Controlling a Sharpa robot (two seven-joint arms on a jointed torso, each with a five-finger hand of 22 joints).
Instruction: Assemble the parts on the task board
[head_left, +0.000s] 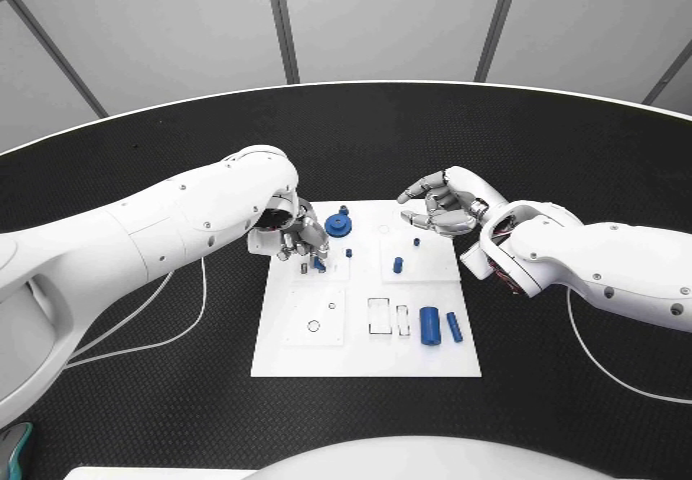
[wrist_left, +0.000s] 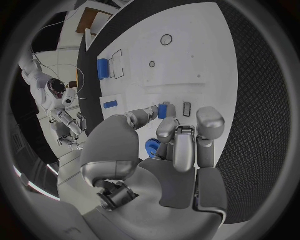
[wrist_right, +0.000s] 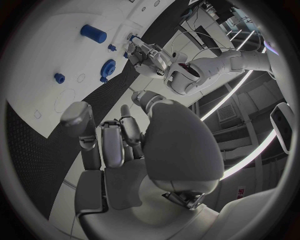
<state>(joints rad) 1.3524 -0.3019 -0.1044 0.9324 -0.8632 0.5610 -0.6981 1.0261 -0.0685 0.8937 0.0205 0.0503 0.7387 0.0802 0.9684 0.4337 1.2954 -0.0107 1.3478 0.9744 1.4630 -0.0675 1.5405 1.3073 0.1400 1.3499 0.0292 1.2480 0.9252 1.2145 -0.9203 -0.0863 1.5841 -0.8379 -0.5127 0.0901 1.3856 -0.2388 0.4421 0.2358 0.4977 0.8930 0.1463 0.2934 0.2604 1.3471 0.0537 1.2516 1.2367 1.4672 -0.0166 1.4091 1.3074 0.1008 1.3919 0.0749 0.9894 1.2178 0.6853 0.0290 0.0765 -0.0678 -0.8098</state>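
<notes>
No text or label is legible.

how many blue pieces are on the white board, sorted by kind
gear: 1
long cylinders lying flat: 2
small pegs: 4, one tiny and dark, so its colour is less sure
total: 7

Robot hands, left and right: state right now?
Left robot hand: pinches a small blue part just above the task board.
Right robot hand: holds nothing, fingers loosely curled and apart, above the board's far edge.
</notes>
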